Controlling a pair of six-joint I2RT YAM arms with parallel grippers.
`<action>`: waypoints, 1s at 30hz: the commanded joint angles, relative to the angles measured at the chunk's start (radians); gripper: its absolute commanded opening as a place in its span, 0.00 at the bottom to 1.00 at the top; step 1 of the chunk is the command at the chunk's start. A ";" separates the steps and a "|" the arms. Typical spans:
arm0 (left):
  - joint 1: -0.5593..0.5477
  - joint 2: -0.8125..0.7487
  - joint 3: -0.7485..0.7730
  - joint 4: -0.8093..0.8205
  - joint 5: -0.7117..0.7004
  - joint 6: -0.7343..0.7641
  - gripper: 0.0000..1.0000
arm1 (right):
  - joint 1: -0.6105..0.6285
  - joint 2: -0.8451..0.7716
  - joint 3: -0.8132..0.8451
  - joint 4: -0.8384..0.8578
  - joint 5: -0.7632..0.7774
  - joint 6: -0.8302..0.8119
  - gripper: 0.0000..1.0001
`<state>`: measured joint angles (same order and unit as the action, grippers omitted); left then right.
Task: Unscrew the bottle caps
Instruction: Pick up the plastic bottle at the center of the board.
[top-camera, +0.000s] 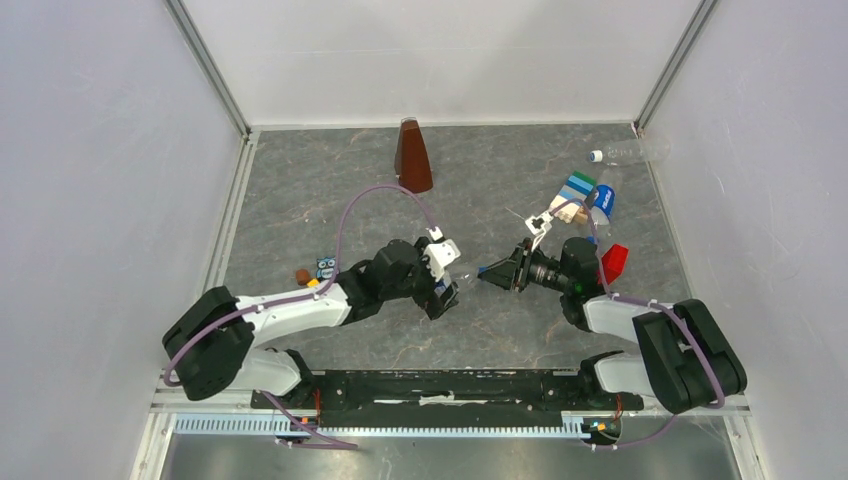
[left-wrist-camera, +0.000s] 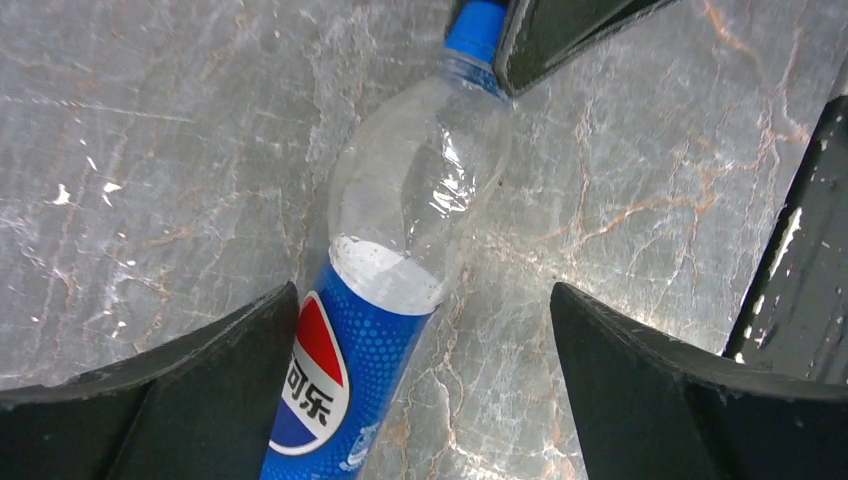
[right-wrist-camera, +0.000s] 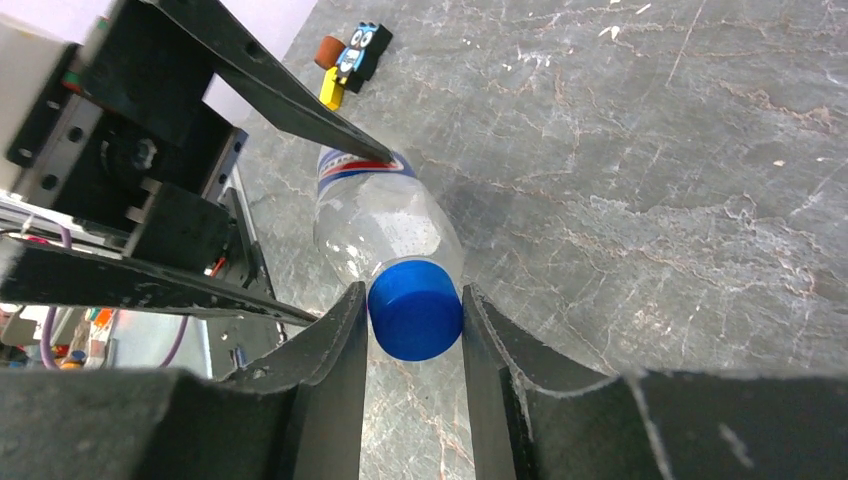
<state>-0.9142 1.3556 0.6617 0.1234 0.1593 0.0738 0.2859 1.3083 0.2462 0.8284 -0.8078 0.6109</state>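
Blue cap (right-wrist-camera: 415, 320) pinched fast between fingertips of right pincer (right-wrist-camera: 413, 295); bottle (left-wrist-camera: 410, 200) stretching straight ahead, label (left-wrist-camera: 320, 380) end between fingers of left pincer (left-wrist-camera: 422, 290), spread apart, one touching label, other clear; grey table (left-wrist-camera: 150, 150) beneath.

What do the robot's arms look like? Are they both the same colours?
Yes. Both the left arm and right arm have white shells with chunky black joints. A thin purple cable loops along each. The left end effector and right end effector have black wedge-shaped fingers.
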 joint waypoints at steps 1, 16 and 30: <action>-0.005 -0.070 -0.067 0.222 -0.023 -0.058 1.00 | -0.004 -0.042 0.020 -0.097 0.072 -0.093 0.14; -0.005 -0.083 -0.108 0.260 -0.205 0.074 0.96 | -0.004 -0.056 0.041 -0.186 0.061 -0.173 0.14; -0.005 0.056 0.113 0.003 -0.035 0.686 0.96 | -0.004 -0.092 0.044 -0.227 -0.036 -0.257 0.14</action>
<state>-0.9161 1.3624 0.6891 0.2207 0.0639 0.5343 0.2852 1.2293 0.2558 0.5957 -0.7853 0.4011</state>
